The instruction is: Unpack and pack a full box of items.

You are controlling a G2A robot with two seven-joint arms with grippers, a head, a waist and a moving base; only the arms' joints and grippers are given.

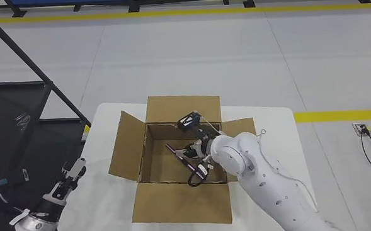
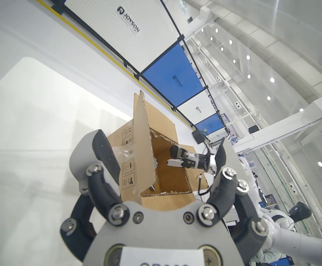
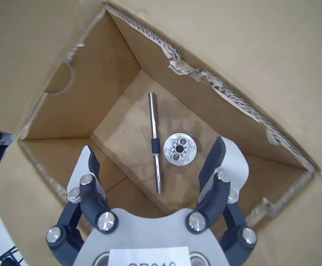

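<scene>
Box (image 1: 181,204): sitting open at the centre of the top view on the white table (image 1: 268,130), its four flaps folding outward.
Right arm (image 1: 251,162): coming in from the lower right of the frame, bending over the box and dipping its wrist inside, toward the right half.
Right jaws: standing wide apart, gripping nothing, hanging above the box floor.
Rod (image 3: 155,143): lying flat on the box floor, under the right jaws.
Disc (image 3: 179,150): lying flat just beside the rod.
Left arm (image 1: 51,201): sitting at the lower left of the frame, off the table's left edge, angling up toward the box.
Left jaws: spreading wide, holding nothing, facing the box's outer wall.
</scene>
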